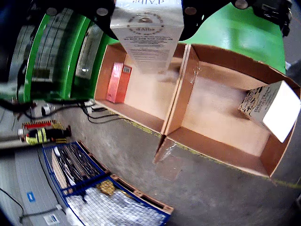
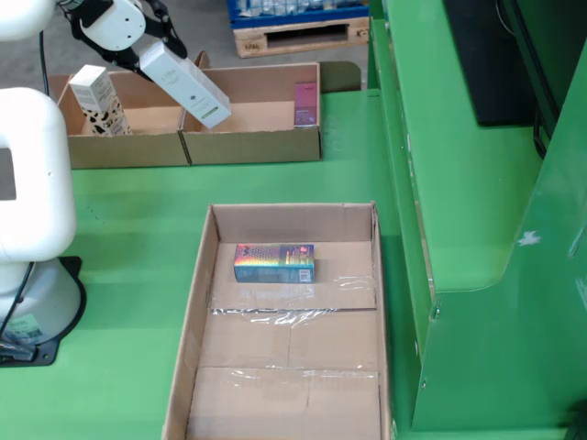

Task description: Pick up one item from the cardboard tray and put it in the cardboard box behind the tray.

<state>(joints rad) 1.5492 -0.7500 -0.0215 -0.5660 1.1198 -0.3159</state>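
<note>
Up at eleven o'clock in the fixed view, my gripper [image 2: 158, 48] pinches a long white carton [image 2: 186, 78] by its upper end. The carton hangs tilted, its long axis running from ten o'clock down toward four, its lower end over the cardboard box [image 2: 252, 137] behind the tray. A pink packet [image 2: 305, 103] stands at that box's right end, and a spotted white carton [image 2: 98, 99] sits in the neighbouring box [image 2: 119, 147] at nine o'clock. Nearer me, the cardboard tray [image 2: 206, 275] holds one colourful packet [image 2: 274, 262].

From the camera riding on the gripper, the white carton [image 1: 148, 33] fills twelve o'clock, clamped between the dark jaws and pointing down into the left-hand cardboard box [image 1: 141, 117]. The pink packet [image 1: 118, 82] stands at nine o'clock of the carton's tip. I judge the drop spot lies straight below the gripper, so the release turns on lowering along the carton's own axis, clear of the shared wall.
</note>
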